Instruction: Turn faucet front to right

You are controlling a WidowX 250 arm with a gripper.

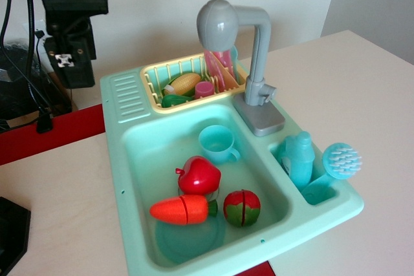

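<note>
The grey toy faucet (253, 50) stands upright on its rectangular base (260, 116) at the sink's back right. Its horizontal arm points left, and the bulbous spout head (218, 25) hangs over the yellow dish rack (187, 83). A small lever (264, 90) sits low on the pipe. My black gripper (70, 69) hangs at the far upper left, beyond the sink's left edge and well apart from the faucet. Its fingers look pressed together with nothing between them.
The mint toy sink (129, 159) holds a teal cup (217, 144), a red apple (199, 176), an orange carrot (183, 210) and a red-green fruit (242, 207). A blue bottle (298, 158) and brush (341, 160) sit in the right compartment. Black cables (26, 37) hang at left.
</note>
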